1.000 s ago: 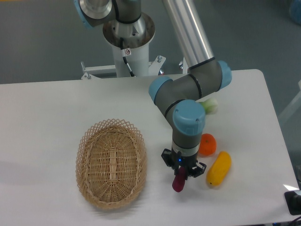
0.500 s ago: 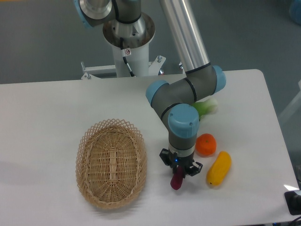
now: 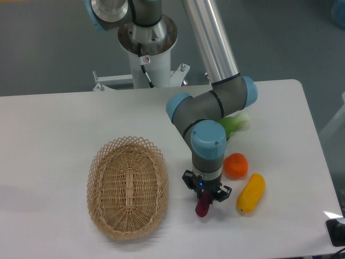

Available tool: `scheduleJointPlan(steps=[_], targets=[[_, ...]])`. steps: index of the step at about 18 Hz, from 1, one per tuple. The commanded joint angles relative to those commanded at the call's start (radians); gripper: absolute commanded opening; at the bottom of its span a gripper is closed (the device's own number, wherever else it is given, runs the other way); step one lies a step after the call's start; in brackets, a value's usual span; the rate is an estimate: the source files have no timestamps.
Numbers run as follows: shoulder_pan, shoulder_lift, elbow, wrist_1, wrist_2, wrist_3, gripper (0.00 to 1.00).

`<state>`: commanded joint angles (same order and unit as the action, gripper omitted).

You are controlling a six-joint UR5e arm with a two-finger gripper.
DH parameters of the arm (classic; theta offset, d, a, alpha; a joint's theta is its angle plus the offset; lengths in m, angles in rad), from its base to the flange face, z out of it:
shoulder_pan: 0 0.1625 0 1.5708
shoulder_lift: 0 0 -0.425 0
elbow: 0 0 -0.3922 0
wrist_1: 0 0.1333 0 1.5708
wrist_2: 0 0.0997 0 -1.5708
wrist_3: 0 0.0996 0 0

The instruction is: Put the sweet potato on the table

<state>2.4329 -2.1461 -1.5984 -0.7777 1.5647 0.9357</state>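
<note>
The sweet potato (image 3: 202, 208) is a small dark magenta tuber, held upright between the fingers of my gripper (image 3: 204, 198), its lower end at or just above the white table (image 3: 54, 124). The gripper points straight down, right of the wicker basket and left of the yellow fruit. The jaws are shut on the tuber's upper part, which they hide.
An oval wicker basket (image 3: 128, 186) lies to the left of the gripper. A round orange (image 3: 235, 165) and a yellow-orange oblong fruit (image 3: 251, 192) lie just to the right. A pale green vegetable (image 3: 235, 123) sits behind the arm's elbow.
The gripper with the sweet potato has shifted slightly left and up in the picture over the last second; almost still in the last half second.
</note>
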Motion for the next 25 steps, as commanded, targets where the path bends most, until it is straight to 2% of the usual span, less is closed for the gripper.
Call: scheduleJointPlan(steps=[11,16,19,22,25], targets=[[0.000,0.078,0.018,0.003,0.002,-0.069,1.00],[0.024,0.116,0.093,-0.009,0.098,-0.052,1.00],[0.064,0.149,0.109,-0.024,0.094,0.017,1.00],[0.110,0.187,0.110,-0.084,0.086,0.210,1.00],[0.159,0.207,0.110,-0.129,0.071,0.296,1.00]])
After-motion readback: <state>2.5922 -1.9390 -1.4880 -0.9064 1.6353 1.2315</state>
